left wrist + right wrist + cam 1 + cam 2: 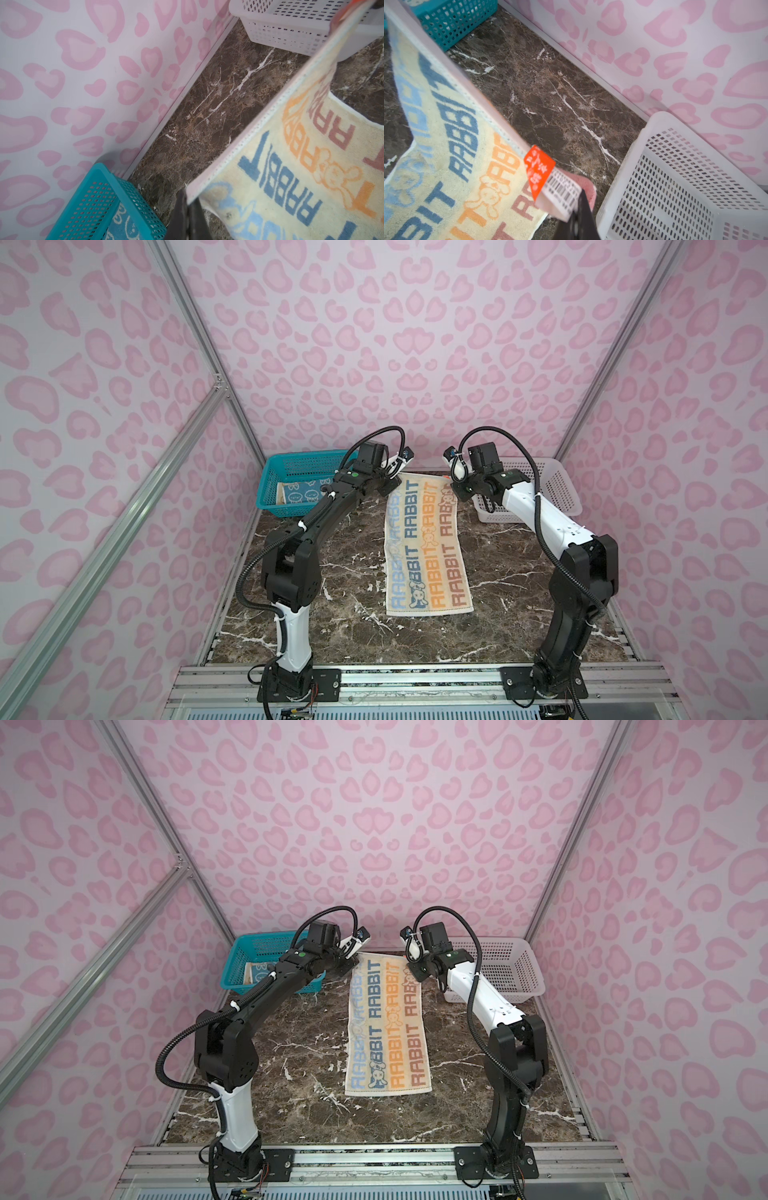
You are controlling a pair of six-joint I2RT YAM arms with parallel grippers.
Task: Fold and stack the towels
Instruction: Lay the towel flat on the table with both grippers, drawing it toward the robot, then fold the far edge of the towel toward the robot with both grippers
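Note:
The cream towel with "RABBIT" lettering (424, 543) (386, 1027) lies lengthwise on the marble table, its far edge lifted and stretched between both grippers. My left gripper (392, 486) (188, 200) is shut on the far left corner of the towel (291, 166). At the far right corner of the towel (446, 145), my right gripper (455, 486) (578, 205) is shut just beside an orange and barcode tag (538, 170). A blue towel with white bunnies (303, 491) (124, 226) lies inside the teal basket.
The teal basket (282, 472) (99, 197) stands at the back left and a white mesh basket (552, 489) (675, 176) at the back right. The pink patterned wall runs close behind both grippers. Marble table (332, 614) stretches toward the front.

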